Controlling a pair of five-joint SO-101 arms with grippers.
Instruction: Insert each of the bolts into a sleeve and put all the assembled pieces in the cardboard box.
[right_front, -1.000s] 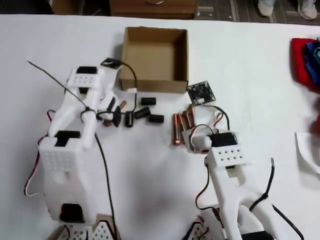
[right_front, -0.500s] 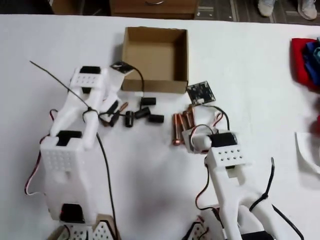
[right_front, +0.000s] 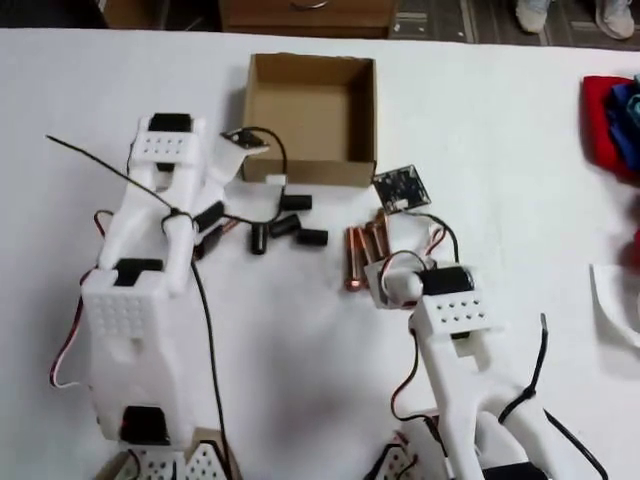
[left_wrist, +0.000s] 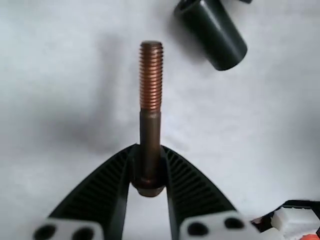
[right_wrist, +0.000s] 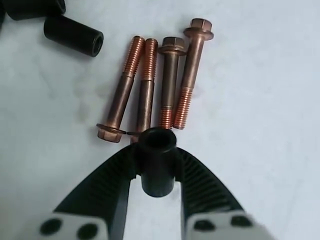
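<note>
My left gripper (left_wrist: 149, 175) is shut on the head end of a copper bolt (left_wrist: 150, 100), whose threaded tip points out over the white table near a loose black sleeve (left_wrist: 212, 32). In the high view this gripper (right_front: 212, 228) sits left of several black sleeves (right_front: 285, 225). My right gripper (right_wrist: 156, 172) is shut on a black sleeve (right_wrist: 157, 160), held open end up just above several copper bolts (right_wrist: 170, 80) lying side by side. Those bolts (right_front: 362, 250) lie right of the sleeves. The open cardboard box (right_front: 312, 160) stands behind them.
A small circuit board (right_front: 402, 185) lies by the box's front right corner. Red and blue cloth (right_front: 612, 110) and a white object (right_front: 615, 305) sit at the table's right edge. Cables trail from both arms.
My left arm has drawn back to the left, away from the sleeves, with the bolt still in its gripper. The right arm has not moved.
</note>
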